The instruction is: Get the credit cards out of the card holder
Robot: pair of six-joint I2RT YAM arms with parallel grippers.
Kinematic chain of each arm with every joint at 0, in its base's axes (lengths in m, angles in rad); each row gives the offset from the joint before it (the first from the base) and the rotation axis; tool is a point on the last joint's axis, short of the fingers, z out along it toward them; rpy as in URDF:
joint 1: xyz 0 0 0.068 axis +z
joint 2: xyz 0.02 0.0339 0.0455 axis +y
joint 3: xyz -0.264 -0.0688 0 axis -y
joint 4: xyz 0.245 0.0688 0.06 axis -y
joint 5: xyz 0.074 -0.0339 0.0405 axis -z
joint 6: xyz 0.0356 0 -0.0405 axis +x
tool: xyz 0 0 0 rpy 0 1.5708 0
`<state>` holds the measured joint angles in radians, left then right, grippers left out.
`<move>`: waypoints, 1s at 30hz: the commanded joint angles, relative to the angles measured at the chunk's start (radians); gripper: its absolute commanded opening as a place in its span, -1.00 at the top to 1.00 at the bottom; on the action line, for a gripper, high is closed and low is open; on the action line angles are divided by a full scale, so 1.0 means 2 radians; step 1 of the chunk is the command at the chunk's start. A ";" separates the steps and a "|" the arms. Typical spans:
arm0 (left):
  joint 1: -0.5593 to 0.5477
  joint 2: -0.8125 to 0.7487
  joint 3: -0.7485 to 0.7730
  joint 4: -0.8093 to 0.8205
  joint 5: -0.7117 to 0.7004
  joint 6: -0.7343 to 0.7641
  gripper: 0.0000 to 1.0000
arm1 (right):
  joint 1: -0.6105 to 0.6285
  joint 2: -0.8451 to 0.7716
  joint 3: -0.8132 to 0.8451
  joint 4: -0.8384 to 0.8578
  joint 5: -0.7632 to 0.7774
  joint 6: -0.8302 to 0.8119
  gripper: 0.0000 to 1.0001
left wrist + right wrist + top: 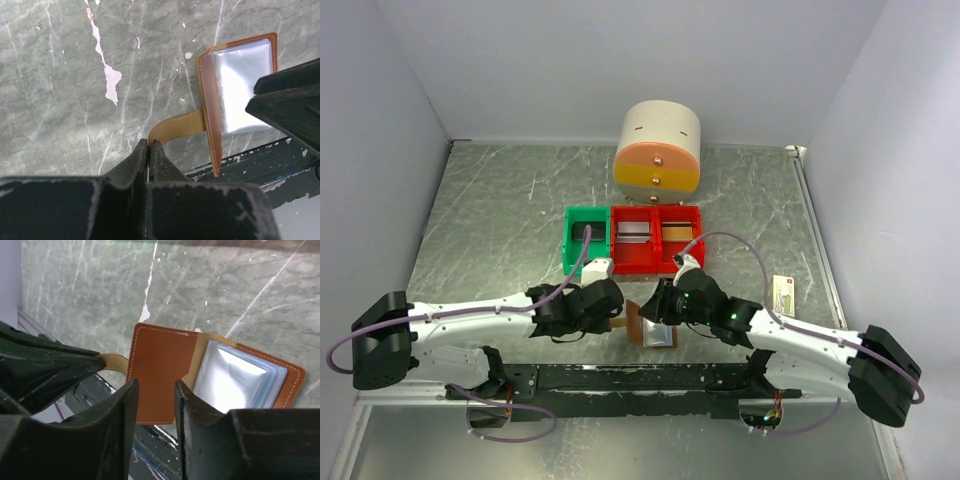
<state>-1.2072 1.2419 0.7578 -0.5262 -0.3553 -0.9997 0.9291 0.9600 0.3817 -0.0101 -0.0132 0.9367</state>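
Stretching between plain white walls, a grey marble-patterned tabletop streaked with white scratches is carrying everything. Near its front edge, just beyond a black rail, the small brown leather-like bifold card holder is lying open between the 2 arms, its white-stitched flap facing up and a glossy pale blue-grey inner panel catching the light. The left gripper is pinching the holder's tan strap, fingers fully together. The right gripper is poised over the brown flap, jaws partway apart, nothing visibly clamped.
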 commanded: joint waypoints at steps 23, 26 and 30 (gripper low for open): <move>0.068 -0.083 -0.105 0.133 0.092 -0.032 -0.75 | 0.014 0.171 -0.032 0.106 -0.015 0.024 0.60; 0.095 -0.096 -0.138 0.218 0.161 -0.016 -0.77 | 0.014 0.166 -0.041 0.117 -0.014 0.030 0.59; 0.110 -0.085 -0.166 0.304 0.232 -0.007 -0.71 | 0.015 0.164 -0.045 0.120 -0.014 0.031 0.59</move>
<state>-1.0073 1.0626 0.4603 -0.1692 -0.0837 -1.0515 0.9524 1.2877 0.3206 0.2577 -0.0605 0.9955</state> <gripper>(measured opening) 0.867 0.204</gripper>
